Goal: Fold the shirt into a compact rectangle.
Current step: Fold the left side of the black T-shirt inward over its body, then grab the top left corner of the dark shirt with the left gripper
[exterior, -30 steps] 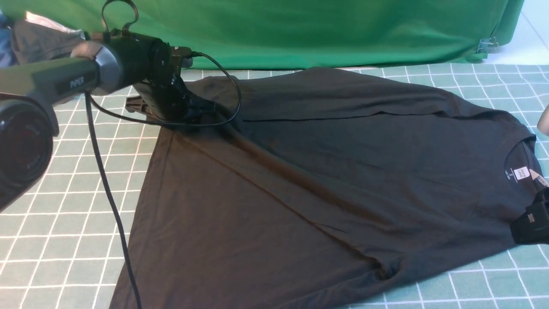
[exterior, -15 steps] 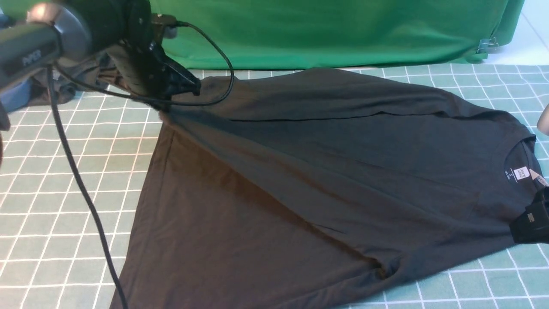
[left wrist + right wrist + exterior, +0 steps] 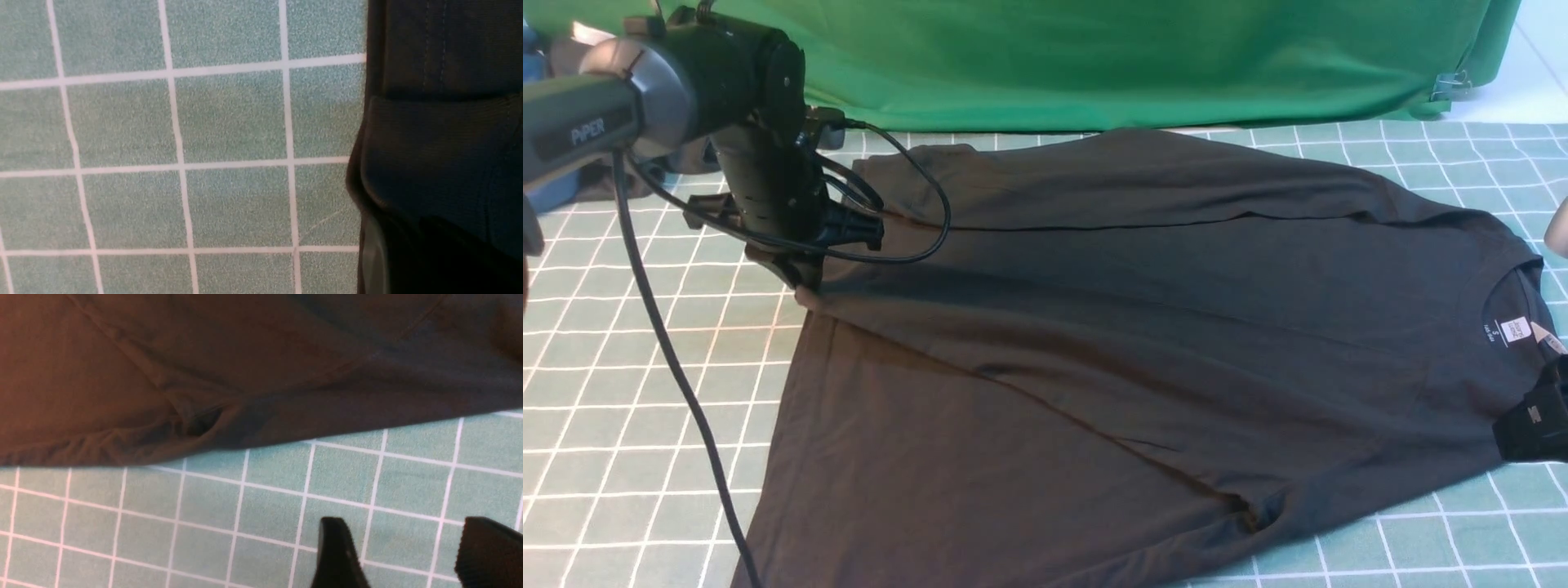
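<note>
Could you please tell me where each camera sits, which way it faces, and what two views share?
Front: between the arms, facing forward over the shirt; left pincer and right pincer show.
Left wrist: on that arm, facing down at shirt hem and checked mat; no pincer clearly visible.
Right wrist: on that arm, facing down at shirt edge and mat; open fingertips show.
All three share shirt and mat.

Green cloth (image 3: 1135, 57): creased, hanging across the far end of the counter.
Counter (image 3: 621, 392): teal cover with white grid lines, running forward from the foot of the green cloth.
Clip (image 3: 1452, 84): metal, at the green cloth's lower right corner.
Grey garment (image 3: 609, 181): bunched near the green cloth's left end.
Blue garment (image 3: 554, 194): further left of the green cloth, mostly hidden.
</note>
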You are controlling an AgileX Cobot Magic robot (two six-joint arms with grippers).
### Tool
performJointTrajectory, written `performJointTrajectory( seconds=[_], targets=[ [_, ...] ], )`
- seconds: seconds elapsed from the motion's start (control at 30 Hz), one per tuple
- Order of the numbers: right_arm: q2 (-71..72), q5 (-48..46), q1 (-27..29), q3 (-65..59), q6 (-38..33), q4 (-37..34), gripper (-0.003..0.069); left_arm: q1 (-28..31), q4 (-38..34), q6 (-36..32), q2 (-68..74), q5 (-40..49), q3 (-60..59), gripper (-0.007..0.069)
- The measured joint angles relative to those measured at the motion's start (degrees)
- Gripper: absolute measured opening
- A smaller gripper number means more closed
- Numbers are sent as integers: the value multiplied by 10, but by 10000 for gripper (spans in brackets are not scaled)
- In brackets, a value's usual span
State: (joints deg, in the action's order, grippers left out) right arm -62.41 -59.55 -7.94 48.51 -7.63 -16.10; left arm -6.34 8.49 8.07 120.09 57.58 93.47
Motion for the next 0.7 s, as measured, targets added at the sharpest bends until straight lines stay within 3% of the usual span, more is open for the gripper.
performJointTrajectory(
  seconds=[0.2,0.37,0.43,0.57,0.7],
  targets=[
    [0,7,0,0,-1,-1,381,0,17,0,0,11,0,184],
    [0,10,0,0,-2,-2,381,1,62,-1,-11,61,25,428],
    [0,12,0,0,-2,-2,381,1,64,10,-18,59,51,491],
    [0,17,0,0,-2,-2,381,1,33,44,-27,0,99,552],
    [0,18,0,0,-2,-3,381,1,-19,52,-17,-81,124,561]
  ],
)
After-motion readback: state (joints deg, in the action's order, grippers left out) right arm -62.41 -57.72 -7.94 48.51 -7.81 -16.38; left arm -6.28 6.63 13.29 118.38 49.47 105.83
